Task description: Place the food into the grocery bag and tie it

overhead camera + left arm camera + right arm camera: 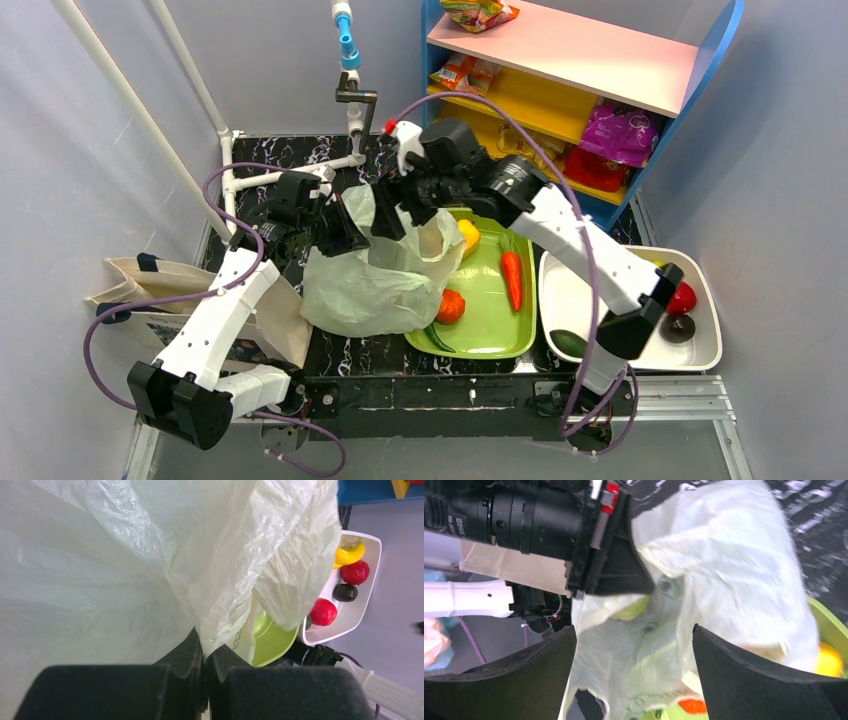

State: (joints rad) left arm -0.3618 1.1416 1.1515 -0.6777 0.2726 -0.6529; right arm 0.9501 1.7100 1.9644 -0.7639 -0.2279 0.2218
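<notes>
Black marbled counter is seen between grey walls, with the grocery bag slumped at its middle, touching the green tray. A fold of the bag's film is pinched by the left end effector, jaws pressed together, while the right end effector is spread wide about the bag's upper rim, gripping nothing. The carrot and tomato lie on the tray, so opening the mouth is judged the step in hand. Next, the opposite rim must be clamped and drawn apart.
</notes>
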